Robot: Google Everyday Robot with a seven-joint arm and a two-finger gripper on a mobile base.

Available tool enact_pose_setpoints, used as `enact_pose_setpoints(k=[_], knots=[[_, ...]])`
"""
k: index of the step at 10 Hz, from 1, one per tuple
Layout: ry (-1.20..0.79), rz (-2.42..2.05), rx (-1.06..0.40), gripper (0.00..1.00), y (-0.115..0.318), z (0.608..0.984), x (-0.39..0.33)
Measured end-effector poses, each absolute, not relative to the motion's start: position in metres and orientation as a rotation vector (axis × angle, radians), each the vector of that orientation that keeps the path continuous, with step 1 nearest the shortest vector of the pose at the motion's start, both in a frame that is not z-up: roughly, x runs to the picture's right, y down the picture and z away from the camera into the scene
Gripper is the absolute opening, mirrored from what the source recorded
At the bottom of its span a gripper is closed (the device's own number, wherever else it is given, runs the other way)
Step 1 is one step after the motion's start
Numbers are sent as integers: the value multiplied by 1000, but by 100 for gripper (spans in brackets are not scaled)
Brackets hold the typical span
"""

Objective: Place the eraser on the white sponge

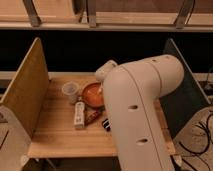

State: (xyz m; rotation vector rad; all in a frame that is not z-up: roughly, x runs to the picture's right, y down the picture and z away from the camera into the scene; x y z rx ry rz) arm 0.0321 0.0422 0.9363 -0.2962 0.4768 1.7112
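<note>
The eraser (106, 124) lay on the worktop (55, 136), half hidden by the arm (141, 115); a reddish-brown lump (92, 116) sat between it and the white sponge (79, 114); the end effector (104, 75), jaws apart, hung by the orange bowl (91, 95).

wooden table (60, 142), cup (70, 91), orange bowl (91, 95), white sponge (79, 114), eraser (106, 124), end effector hidden behind arm (140, 115)
</note>
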Motion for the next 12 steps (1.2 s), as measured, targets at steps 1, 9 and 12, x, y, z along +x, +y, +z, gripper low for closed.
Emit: enact_pose_setpoints(k=[1, 9, 12], knots=[[474, 1714, -295, 80, 42, 936, 32], [518, 1834, -112, 80, 44, 871, 68], [534, 1804, -231, 80, 92, 858, 41]])
